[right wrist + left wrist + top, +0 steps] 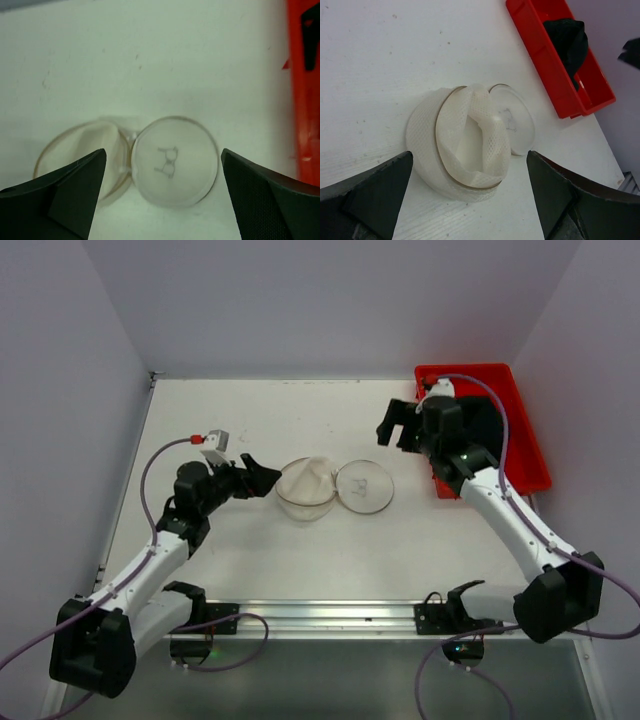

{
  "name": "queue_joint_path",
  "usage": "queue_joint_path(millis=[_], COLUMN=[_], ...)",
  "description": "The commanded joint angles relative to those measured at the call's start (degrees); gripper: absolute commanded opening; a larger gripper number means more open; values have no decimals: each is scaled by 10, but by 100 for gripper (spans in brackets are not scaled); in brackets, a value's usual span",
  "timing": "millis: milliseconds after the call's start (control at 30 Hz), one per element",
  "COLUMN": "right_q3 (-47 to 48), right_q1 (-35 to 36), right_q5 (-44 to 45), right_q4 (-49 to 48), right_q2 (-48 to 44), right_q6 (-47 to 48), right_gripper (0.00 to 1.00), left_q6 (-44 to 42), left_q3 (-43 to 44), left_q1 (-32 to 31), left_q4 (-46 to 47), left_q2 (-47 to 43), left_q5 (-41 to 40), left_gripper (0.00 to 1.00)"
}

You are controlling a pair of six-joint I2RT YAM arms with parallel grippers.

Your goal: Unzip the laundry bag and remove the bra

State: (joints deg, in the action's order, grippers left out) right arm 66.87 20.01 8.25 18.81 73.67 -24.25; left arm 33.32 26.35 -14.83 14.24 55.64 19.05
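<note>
LAUNDRY POD EMPTIED: The laundry bag lies unzipped near the middle of the white table. Its mesh dome is slumped on its side. Its round wire-rimmed lid is flipped flat beside it and joined at 1 edge, with the small dark print facing up. The left wrist view looks straight into the pod's mouth, where only folded cream mesh shows and no dark fabric.

The bra, a crumpled black bundle, sits in the red tray at the table's far right corner, well apart from the bag. Both of the task's 2 steps therefore appear done: the zip is open and the garment is out and set down. Nothing visibly remains beyond drawing the arms clear, though the pod's deepest fold is hidden by its own mesh.

The left gripper hovers just beside the bag's left rim, fingers spread wide with nothing between them. In its wrist camera the bag sits framed in the gap, untouched. The right gripper hangs above the table between the lid and the tray, fingers likewise wide apart and empty, its camera looking down on lid and pod. Neither arm grips anything.
</note>
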Motion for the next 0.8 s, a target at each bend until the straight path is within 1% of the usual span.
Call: queue_joint_path(millis=[0,67,133,233,300,367,467,500,600,767], right_q3=[-70,-127,-184,-223,-230,-230,-237,-239,-239,-239], right_q1=[69,105,122,135,136,136,136,136,136,136], right_q5=[-40,-44,-46,-42,-23,-35,-41,-38,-47,-23], right_q4=[-14,-38,-82,-112,-106,-102,-109,-109,-115,-104], right_q2=[-53,-106,-159,-190,-198,-202,-208,-212,-218,-219], right_q6=[-36,-46,-54,-52,-59,-64,-62,-63,-56,-47], right_gripper=[99,99,99,99,99,99,99,99,99,99], left_q6=[-24,-25,-28,-44,-55,-59,-61,-58,-49,-45], left_q3=[-6,-6,-8,-12,-17,-20,-17,-17,-23,-25], left_q1=[-4,-5,-10,-20,-23,-24,-25,-25,-25,-25], left_q4=[22,28,44,43,38,37,43,47,69,77], left_q2=[-26,-32,-46,-76,-97,-102,-90,-83,-78,-81], left_q5=[-4,7,29,14,-12,-18,-2,18,42,49], left_gripper=[100,100,100,100,100,100,100,100,100,100])
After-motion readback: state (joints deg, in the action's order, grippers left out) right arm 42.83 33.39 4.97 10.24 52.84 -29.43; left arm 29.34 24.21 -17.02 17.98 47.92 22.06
